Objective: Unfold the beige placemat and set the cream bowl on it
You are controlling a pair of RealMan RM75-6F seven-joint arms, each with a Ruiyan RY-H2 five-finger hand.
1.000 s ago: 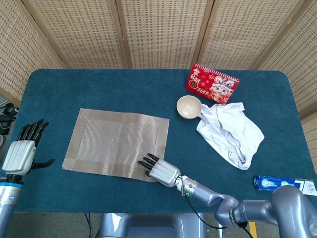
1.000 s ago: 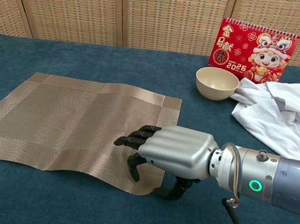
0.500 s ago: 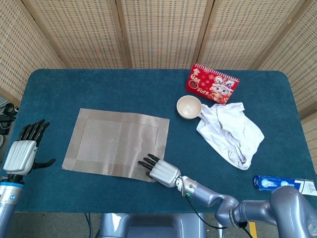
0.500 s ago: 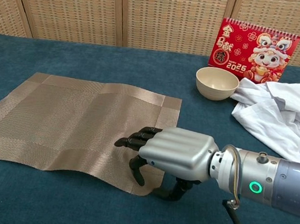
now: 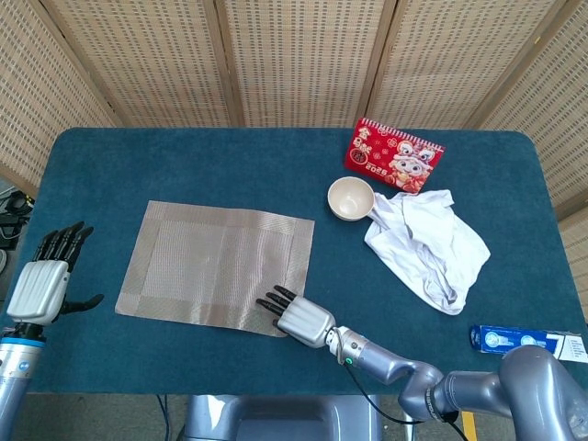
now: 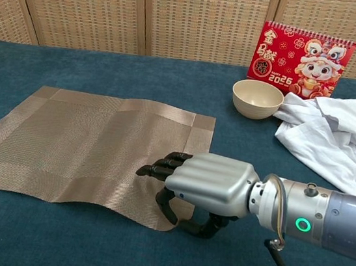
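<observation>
Since a second ago the right robot hand (image 6: 207,184) has eased slightly toward the near table edge, its dark fingers (image 6: 160,168) still lying over the near right corner of the beige placemat (image 5: 219,265). Thumb and index fingertip meet, and whether they pinch the mat's edge cannot be told. The placemat itself lies spread flat on the blue table (image 5: 184,165), unchanged. The left robot hand (image 5: 41,280) hovers open with fingers apart, off the mat's left side, barely shifted. The cream bowl (image 6: 256,99) stands upright well apart from the mat, toward the far right, touching the crumpled white cloth (image 5: 425,243). A red desk calendar (image 6: 303,60) stands just behind the bowl. A blue packet (image 5: 524,340) lies near the right front edge.
</observation>
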